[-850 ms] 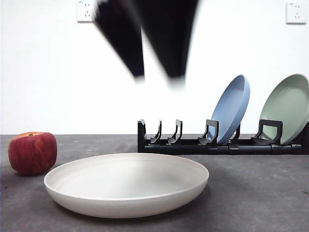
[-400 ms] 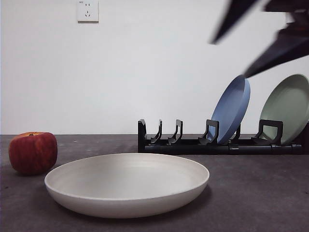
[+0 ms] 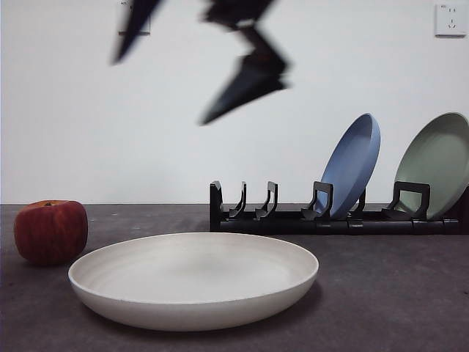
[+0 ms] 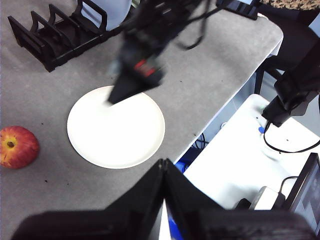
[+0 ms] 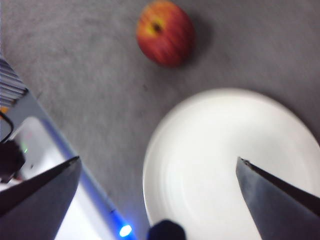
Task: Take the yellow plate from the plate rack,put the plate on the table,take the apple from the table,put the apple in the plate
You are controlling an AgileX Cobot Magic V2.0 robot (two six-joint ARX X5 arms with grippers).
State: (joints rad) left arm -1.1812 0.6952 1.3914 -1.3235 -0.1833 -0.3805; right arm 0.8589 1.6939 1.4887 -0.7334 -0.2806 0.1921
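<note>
Plate placement looked finished: the yellow plate (image 3: 193, 281) lay flat on the table (image 3: 388, 293), clear of the plate rack (image 3: 337, 213), which held a blue plate (image 3: 353, 163) and a green plate (image 3: 436, 163). The apple (image 3: 50, 232) sat on the table just beside the plate. The right gripper (image 5: 155, 172) hung above the plate, jaws wide apart and empty. The left gripper (image 4: 164, 167) waited, jaws together. Next, by my judgement, the right gripper needed to centre over the apple, then descend.
</note>
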